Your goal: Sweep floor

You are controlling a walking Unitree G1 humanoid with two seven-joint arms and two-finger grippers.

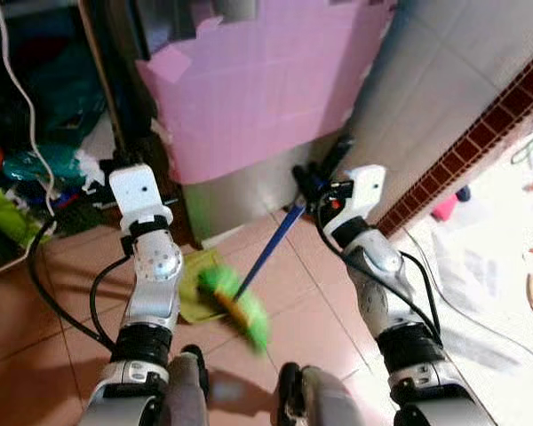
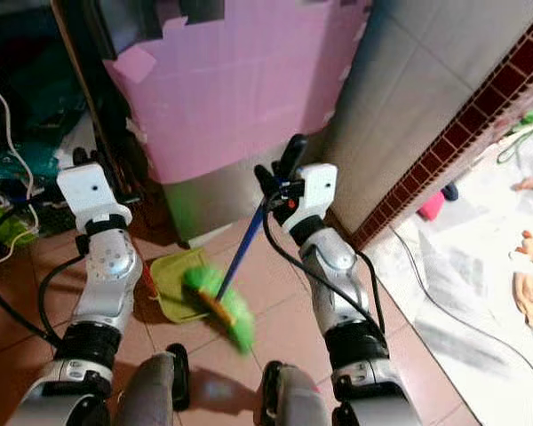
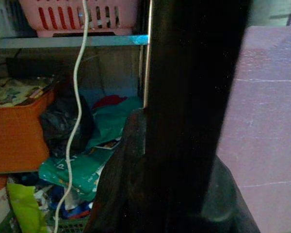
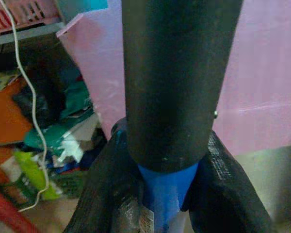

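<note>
Terracotta tile floor [image 1: 53,302], pink-covered cabinet [image 1: 258,89] at 12 o'clock. Green dustpan [image 2: 173,288] lies on tiles. Right gripper [image 2: 275,173] clamps blue broom handle [image 1: 271,248]; green bristles [image 1: 240,311] at 6 o'clock, blurred, touching dustpan. Left gripper [image 1: 115,164] raised at 10 o'clock, finger state can't tell.

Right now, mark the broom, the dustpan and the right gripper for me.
broom [image 1: 240,312]: left eye view, green bristle head.
dustpan [image 2: 171,277]: right eye view, green tray.
right gripper [image 2: 280,169]: right eye view, between fingertips, around the broom's blue handle.

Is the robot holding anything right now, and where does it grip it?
The right end effector grips a broom near the top of its blue handle. What the left holds is unclear.
</note>
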